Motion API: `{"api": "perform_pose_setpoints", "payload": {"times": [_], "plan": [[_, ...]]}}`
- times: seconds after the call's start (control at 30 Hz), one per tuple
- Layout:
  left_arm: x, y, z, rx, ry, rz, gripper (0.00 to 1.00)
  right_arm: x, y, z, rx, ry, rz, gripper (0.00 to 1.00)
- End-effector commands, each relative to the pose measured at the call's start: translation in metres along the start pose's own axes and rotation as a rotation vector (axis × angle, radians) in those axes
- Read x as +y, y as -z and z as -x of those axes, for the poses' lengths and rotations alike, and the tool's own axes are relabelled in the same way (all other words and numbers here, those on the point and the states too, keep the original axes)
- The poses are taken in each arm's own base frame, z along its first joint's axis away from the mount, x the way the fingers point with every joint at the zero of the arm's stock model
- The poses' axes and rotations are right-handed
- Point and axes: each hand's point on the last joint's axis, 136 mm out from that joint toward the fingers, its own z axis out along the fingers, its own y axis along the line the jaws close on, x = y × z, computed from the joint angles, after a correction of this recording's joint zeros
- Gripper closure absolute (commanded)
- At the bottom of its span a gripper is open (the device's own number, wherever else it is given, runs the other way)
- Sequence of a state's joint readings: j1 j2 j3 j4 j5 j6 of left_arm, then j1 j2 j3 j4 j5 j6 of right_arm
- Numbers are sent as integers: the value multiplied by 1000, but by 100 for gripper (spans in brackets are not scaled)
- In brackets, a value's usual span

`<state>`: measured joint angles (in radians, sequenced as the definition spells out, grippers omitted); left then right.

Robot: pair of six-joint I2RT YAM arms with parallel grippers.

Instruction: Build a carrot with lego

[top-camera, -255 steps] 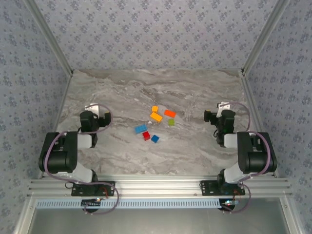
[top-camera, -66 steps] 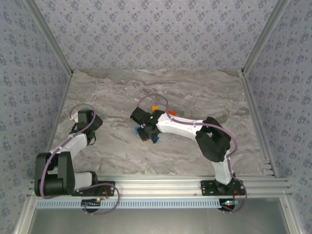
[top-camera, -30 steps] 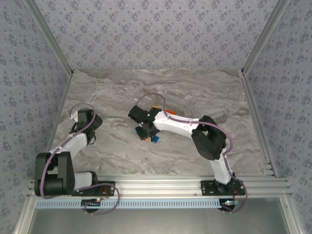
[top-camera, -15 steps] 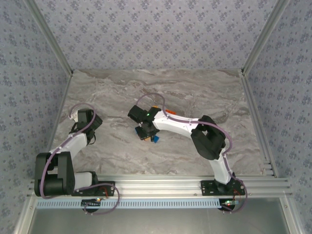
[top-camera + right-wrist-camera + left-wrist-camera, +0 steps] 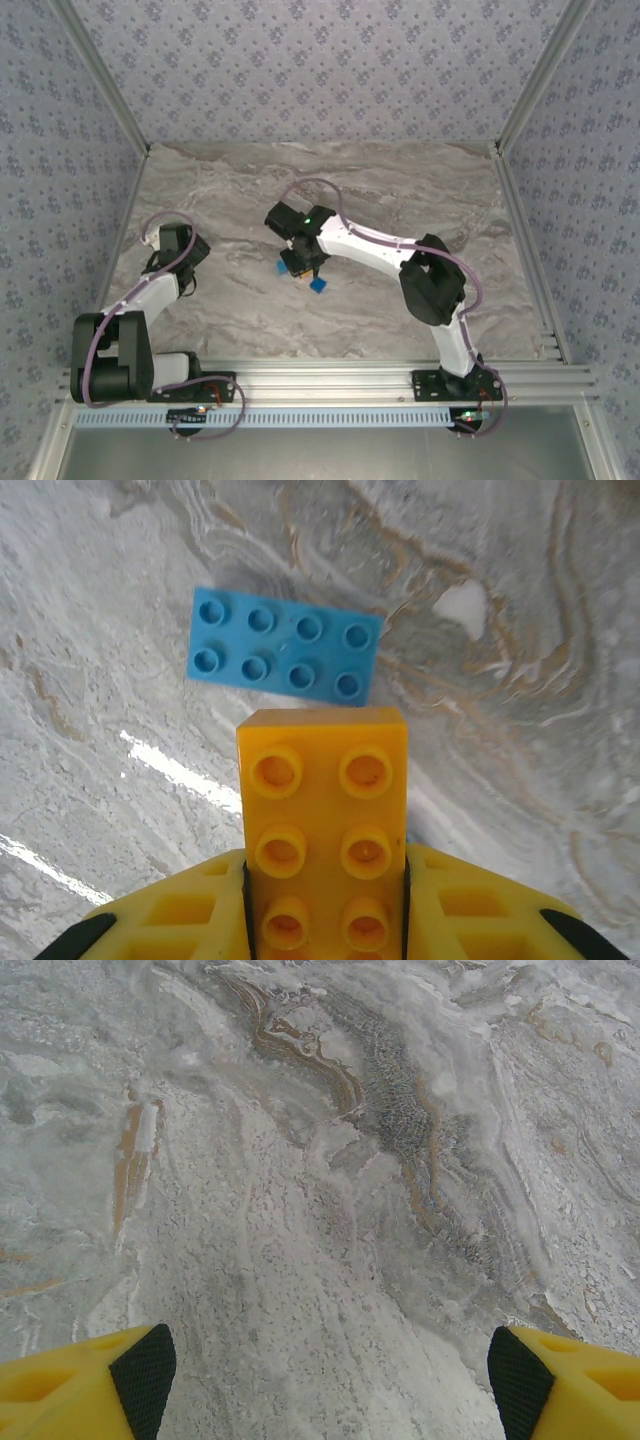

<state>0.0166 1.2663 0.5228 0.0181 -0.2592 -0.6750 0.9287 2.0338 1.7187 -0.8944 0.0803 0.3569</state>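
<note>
Lego: you have small studded bricks near the middle of the marble table (image 5: 400, 190), gathered around the right gripper (image 5: 298, 262). None that you can see is joined to another.
Orange brick (image 5: 322, 820): clamped between the right gripper's yellow fingers (image 5: 170, 920), studs facing the wrist camera. It is two studs wide with three rows showing, and its back end is hidden between the fingers. It is held clear of the table.
Right gripper state: narrow, closed on the orange brick's two long sides.
Light-blue brick (image 5: 283, 655): a two-by-four lying flat on the marble, studs up and on its own. It sits just beyond the orange brick's free end and crosswise to it, with a small gap between them in the wrist view.
Dark-blue brick (image 5: 317, 285): on the table just on the near side of the right gripper, lying free.
Right arm (image 5: 360, 250): stretched from its base across to the table's middle. Whatever lies beneath it is hidden from above.
Left gripper (image 5: 330, 1360): jaws wide apart with nothing between them, and the black pads (image 5: 145, 1365) face each other over bare marble.
Left arm (image 5: 150, 295): on the left side of the table, well apart from the bricks.
</note>
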Motion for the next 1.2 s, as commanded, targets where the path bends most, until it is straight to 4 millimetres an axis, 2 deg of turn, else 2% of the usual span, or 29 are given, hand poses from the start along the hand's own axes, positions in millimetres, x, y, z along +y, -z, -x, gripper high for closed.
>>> {"api": "perform_pose_setpoints", "payload": {"times": [0.0, 0.33, 0.67, 0.9, 1.17], "plan": [[-3, 2, 5, -11, -3, 10, 16, -19, 19, 6, -29, 75, -24, 72], [-4, 1, 6, -9, -5, 9, 16, -68, -2, 4, -37, 141, 20, 71], [-4, 0, 5, -4, -11, 13, 16, -58, -17, 2, -42, 314, 117, 69], [-5, 0, 5, 0, -13, 14, 16, -64, -35, 1, -14, 325, 119, 68], [-6, -1, 5, 0, -18, 16, 16, -65, -40, 0, 9, 325, 115, 63]]}}
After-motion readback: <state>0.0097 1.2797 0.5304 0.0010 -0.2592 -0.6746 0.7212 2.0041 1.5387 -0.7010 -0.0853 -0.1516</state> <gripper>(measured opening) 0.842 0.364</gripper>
